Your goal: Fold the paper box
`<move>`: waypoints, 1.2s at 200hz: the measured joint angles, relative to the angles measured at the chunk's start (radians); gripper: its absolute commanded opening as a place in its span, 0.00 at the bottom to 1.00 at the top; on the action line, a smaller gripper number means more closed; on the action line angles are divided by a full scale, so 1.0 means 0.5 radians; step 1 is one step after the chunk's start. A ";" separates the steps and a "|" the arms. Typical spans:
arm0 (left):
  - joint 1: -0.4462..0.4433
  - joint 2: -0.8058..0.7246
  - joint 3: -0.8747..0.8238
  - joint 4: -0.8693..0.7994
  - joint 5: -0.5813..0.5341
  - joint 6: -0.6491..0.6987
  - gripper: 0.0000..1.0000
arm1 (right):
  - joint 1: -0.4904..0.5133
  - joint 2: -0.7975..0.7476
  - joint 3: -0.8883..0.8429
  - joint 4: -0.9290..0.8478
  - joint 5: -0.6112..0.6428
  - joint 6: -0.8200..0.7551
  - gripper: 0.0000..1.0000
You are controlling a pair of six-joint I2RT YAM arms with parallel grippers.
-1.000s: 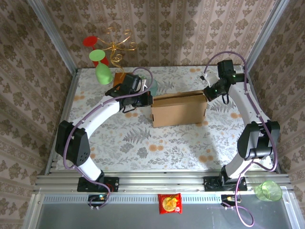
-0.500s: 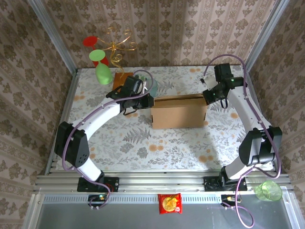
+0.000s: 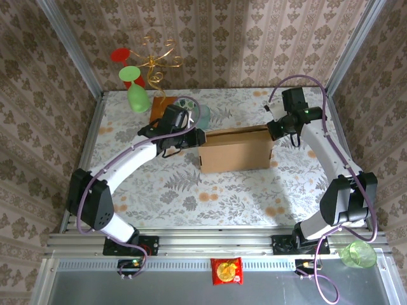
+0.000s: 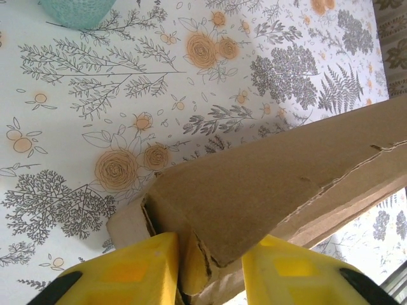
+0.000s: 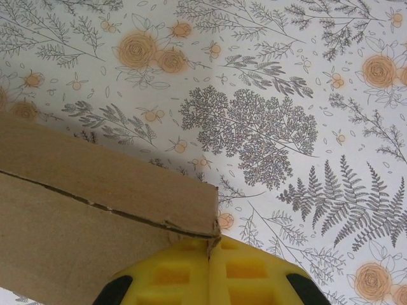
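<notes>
Matt corrugated paper box (image 4: pixel 254 190), smooth floral table (image 4: pixel 191 76)

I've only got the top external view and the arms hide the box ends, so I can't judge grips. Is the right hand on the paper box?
Observer: Yes; right wrist view shows the right hand shut, a corner of the paper box nipped between its pads.
Operator: And the left?
Observer: The left hand straddles a left-end corner, fingers apart; pressing or not is unclear.
Operator: Cardboard intact?
Observer: A ragged line runs along it toward the right pinch.

place: robot lab cell | aluminium frame (image 3: pixel 210 244), wallpapered panels (image 3: pixel 254 38) (floral tabletop (image 3: pixel 191 190))
</notes>
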 measured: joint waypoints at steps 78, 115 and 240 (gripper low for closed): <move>0.005 -0.160 -0.120 -0.026 -0.120 -0.056 0.41 | 0.022 -0.002 -0.001 0.007 -0.001 0.000 0.00; 0.005 -0.168 -0.153 -0.020 -0.127 -0.084 0.39 | 0.027 -0.005 -0.021 0.042 -0.001 0.006 0.00; -0.441 -0.500 -0.159 -0.275 -0.297 0.076 0.28 | 0.028 -0.024 -0.047 0.061 -0.002 0.006 0.00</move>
